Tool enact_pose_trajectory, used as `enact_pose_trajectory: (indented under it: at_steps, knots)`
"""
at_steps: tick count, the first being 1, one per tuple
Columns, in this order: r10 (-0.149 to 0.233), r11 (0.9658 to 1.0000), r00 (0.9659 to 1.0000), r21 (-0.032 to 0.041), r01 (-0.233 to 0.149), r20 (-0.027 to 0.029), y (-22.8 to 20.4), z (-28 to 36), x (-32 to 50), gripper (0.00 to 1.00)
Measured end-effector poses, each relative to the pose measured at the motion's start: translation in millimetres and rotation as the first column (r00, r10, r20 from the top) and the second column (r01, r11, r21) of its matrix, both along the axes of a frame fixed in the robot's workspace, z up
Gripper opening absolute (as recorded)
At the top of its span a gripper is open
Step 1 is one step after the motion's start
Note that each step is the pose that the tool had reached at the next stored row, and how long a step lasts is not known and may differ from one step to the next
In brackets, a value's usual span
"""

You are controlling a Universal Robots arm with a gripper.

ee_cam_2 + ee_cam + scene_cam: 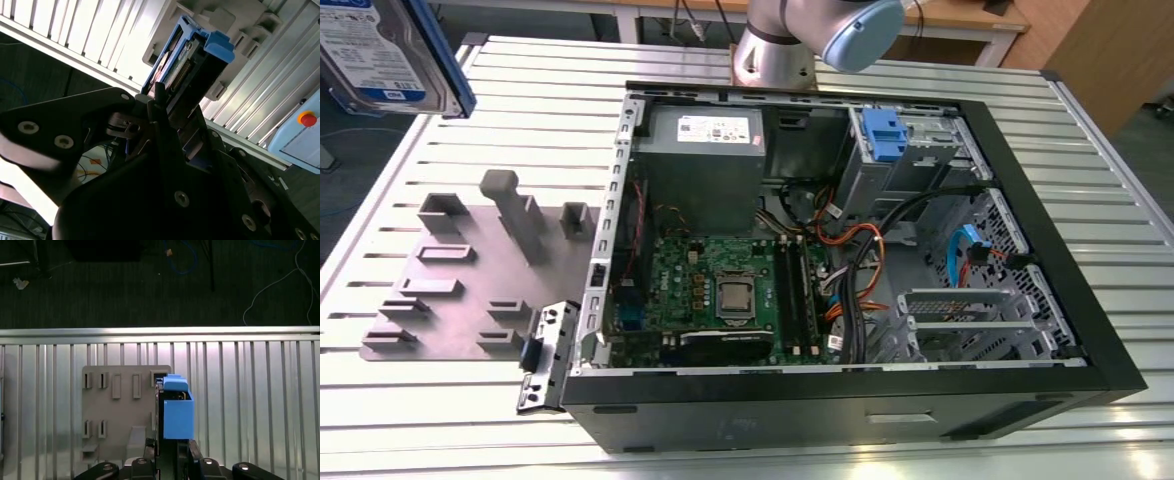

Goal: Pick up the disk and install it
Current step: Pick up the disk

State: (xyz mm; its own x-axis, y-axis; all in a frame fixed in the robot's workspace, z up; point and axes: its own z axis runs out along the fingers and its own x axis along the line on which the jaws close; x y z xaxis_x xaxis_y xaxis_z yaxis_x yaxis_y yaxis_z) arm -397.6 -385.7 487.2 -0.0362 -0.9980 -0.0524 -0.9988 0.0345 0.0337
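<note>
Slatted metal table (250, 390) lies under everything. Nearest in the first wrist view, the claw (167, 445) is clamped tight on one end of the disk (176, 410), which juts edge-on out of the jaws with its blue carrier outermost. Beyond the disk a grey fixture plate (117, 410) sits on the slats, then comes the table's edge and a dark floor (125, 285) with loose cables (270, 295). In the exterior view the disk hangs high at the exterior view's left, well apart from the open computer case (854, 405).
</note>
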Motion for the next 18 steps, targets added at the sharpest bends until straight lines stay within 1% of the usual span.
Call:
enact_pose_trajectory:
  at_steps: [4, 8, 13, 18]
  knots:
    - [0.000, 1.0000, 1.0000, -0.0001, 0.000, -0.0002, 0.0, 0.2, 0.2, 0.35]
    - [0.000, 1.0000, 1.0000, 0.0000, 0.000, -0.0001, 0.0, 0.1, 4.7, 0.35]
    - [0.000, 1.0000, 1.0000, -0.0001, 0.000, -0.0001, 0.0, 0.0, 14.5, 0.35]
    - [0.000, 1.0000, 1.0000, 0.0000, 0.000, 0.0000, 0.0, -0.2, 28.0, 0.35]
